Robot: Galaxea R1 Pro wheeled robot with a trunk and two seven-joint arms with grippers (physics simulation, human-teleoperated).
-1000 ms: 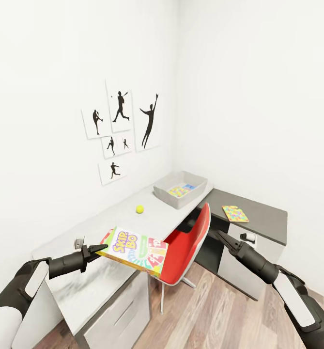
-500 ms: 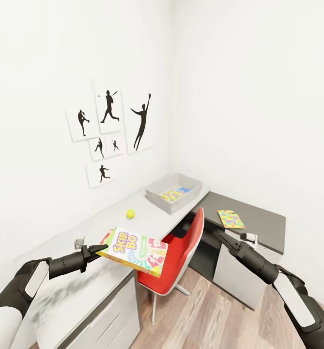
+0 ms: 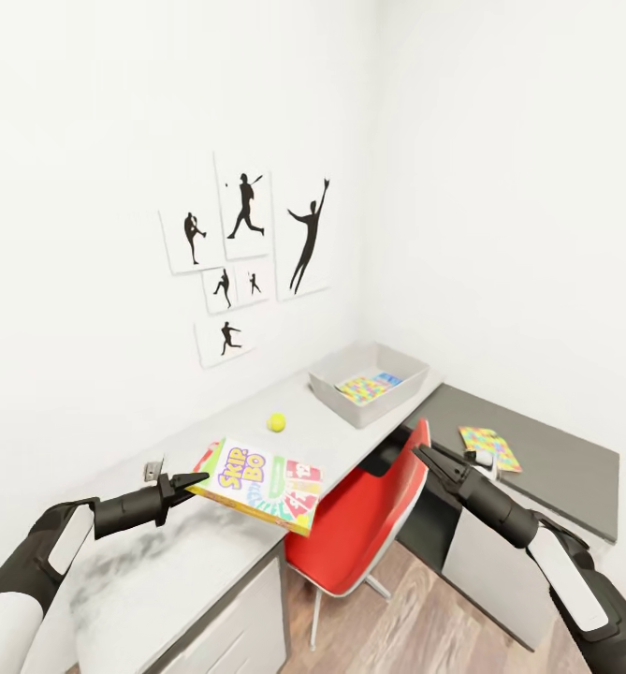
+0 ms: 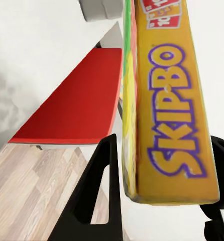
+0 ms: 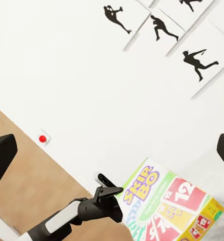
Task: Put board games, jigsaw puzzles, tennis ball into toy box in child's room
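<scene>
My left gripper (image 3: 193, 483) is shut on the edge of a Skip-Bo board game box (image 3: 262, 483), held flat above the near end of the white table (image 3: 163, 562). The left wrist view has the box's yellow side (image 4: 170, 105) between the black fingers (image 4: 104, 186). A grey toy box (image 3: 373, 381) stands at the table's far end with a colourful puzzle (image 3: 369, 385) inside. A yellow-green tennis ball (image 3: 276, 422) lies on the table between us. Another jigsaw puzzle (image 3: 489, 447) lies on the dark table (image 3: 556, 463). My right gripper (image 3: 434, 459) hangs open over the red chair, empty.
A red chair (image 3: 369, 524) is tucked under the white table, to the right of the held box. White drawers (image 3: 228, 627) sit under the table near me. Baseball silhouette pictures (image 3: 247, 253) hang on the wall. Wooden floor (image 3: 425, 627) shows between the tables.
The whole view has swung, so the tables, chair and pictures sit further right than half a second ago. Both arms and the held Skip-Bo box keep their places in the picture.
</scene>
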